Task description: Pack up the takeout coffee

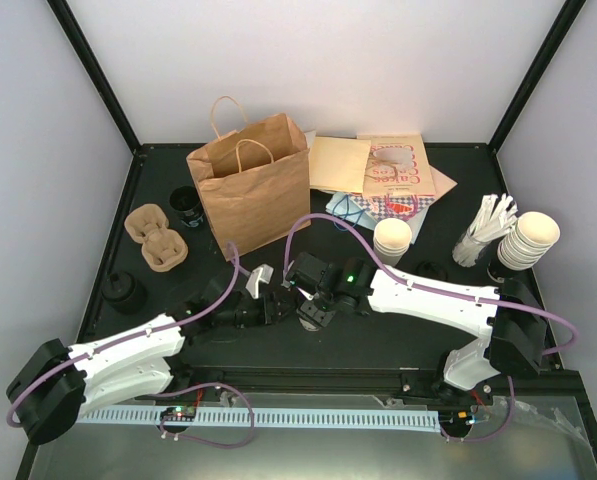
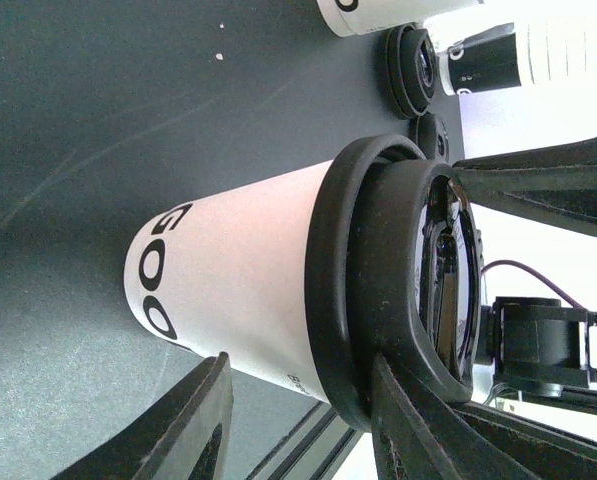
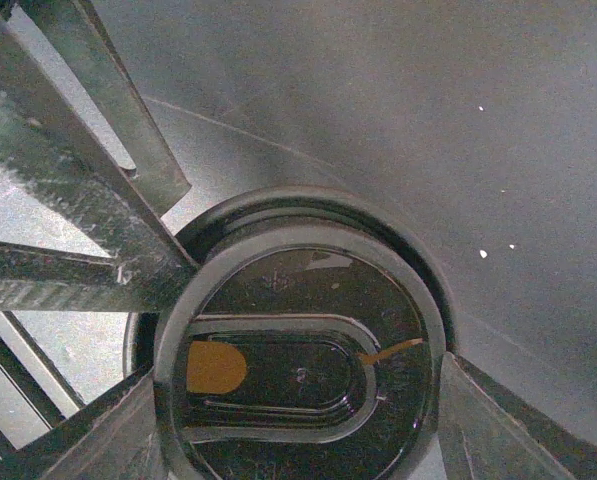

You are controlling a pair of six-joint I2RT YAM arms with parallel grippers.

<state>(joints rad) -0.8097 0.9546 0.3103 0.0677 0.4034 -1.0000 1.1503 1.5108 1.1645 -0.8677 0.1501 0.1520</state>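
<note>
- Currently, in the left wrist view, the takeout coffee (image 2: 243,285) stands upright on the dark bench (image 2: 128,110). Its cream body carries black lettering. The black lid (image 2: 363,300) is on top and appears seated all round the rim.
- Same view: the left claw (image 2: 298,365) has its jaws part-way apart. Its fingertips are at the side of the cup, and one tip overlaps the lid rim. Whether they pinch the cup or only rest beside it cannot be told.
- Right wrist view: the camera looks straight down on the lid, showing the sip opening and the moulded recess. The right claw (image 3: 298,365) has one finger on each side of the lid, both against its rim. It is judged closed on the lidded cup from above.
- Top external view: both arms meet at the middle of the bench, and the cup is almost hidden beneath the two claws.
- Same view: the brown paper bag (image 1: 250,195) stands upright, handles up, behind the claws and apart from the cup. The moulded cup carriers (image 1: 156,237) lie left of the bag. The stacks of lidless cups (image 1: 393,238) stand to its right.
- Progress, as a judgement: the cup is lidded. Packing is not yet done, since the cup is on the bench and outside the bag.
- Remaining steps: lift the cup, hold it upright, lower it into the bag, release.
</note>
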